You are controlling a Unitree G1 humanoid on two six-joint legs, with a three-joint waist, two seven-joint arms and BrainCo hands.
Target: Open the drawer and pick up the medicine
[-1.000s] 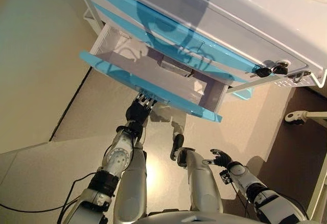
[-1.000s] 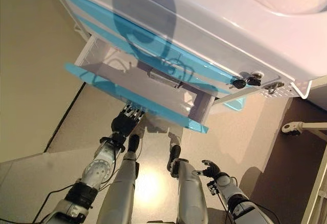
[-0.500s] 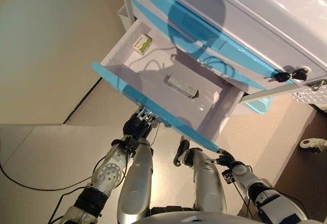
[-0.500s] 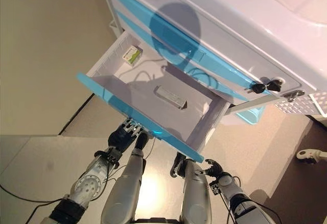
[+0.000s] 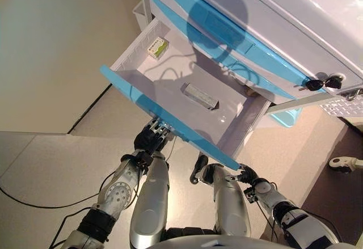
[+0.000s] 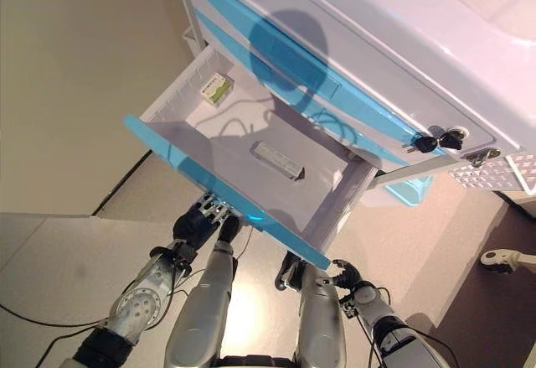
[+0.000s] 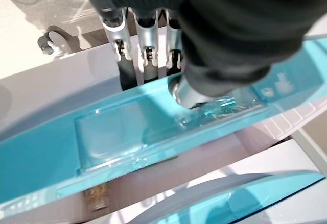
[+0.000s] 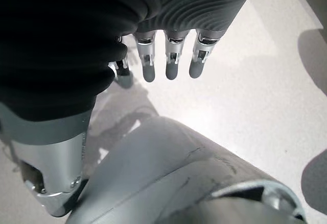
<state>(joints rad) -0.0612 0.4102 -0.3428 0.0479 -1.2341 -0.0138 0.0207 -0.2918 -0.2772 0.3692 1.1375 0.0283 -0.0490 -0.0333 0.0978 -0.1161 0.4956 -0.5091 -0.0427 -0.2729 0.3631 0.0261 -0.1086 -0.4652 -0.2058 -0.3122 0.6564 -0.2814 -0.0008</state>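
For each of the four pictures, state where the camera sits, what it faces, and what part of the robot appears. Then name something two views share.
Left eye view: head camera, looking down at the open drawer; both arms show.
Right eye view: beside it, same scene, with the green box.
Left wrist view: along the left hand, hooked on the blue drawer front.
Right wrist view: along the right hand, facing the floor.
Shared: both eyes show the drawer.

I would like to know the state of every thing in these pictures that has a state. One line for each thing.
Drawer: pulled open, inside visible.
Upper drawers: closed.
Green-and-white medicine box: lying in the drawer's far corner, untouched.
Long grey box: lying mid-drawer, untouched.
Keys: hanging in the cabinet lock.
Left hand: fingers hooked on the drawer front.
Right hand: open, holding nothing, low beside the robot.
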